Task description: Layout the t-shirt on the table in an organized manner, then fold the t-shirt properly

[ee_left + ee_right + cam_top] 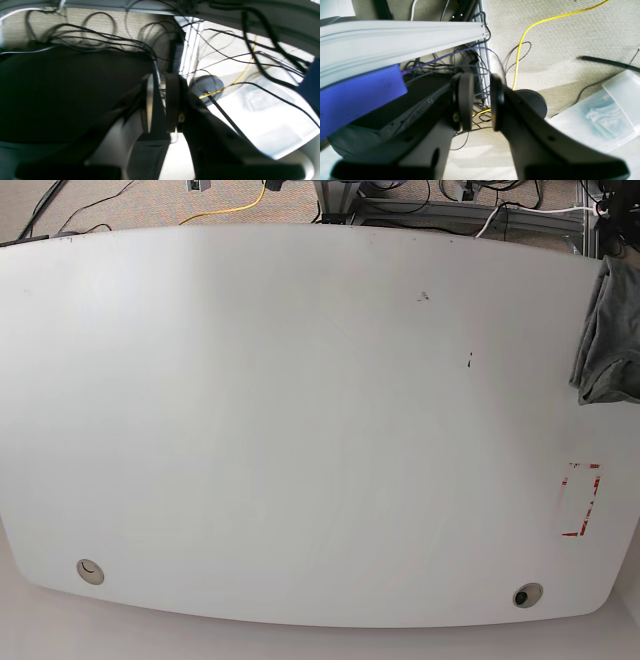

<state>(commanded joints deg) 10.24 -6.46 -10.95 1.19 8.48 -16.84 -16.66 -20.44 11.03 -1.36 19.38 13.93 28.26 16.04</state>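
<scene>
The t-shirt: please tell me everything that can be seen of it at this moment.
The t-shirt appears only in the base view, at the far right edge of the table. It is grey, soft-looking cloth, bunched and wrinkled into a narrow heap, not spread out. Part of it is cut off by the picture's edge, so its sleeves and neckline cannot be made out. It lies on the white tabletop, well above the red dashed mark. No gripper touches it.
</scene>
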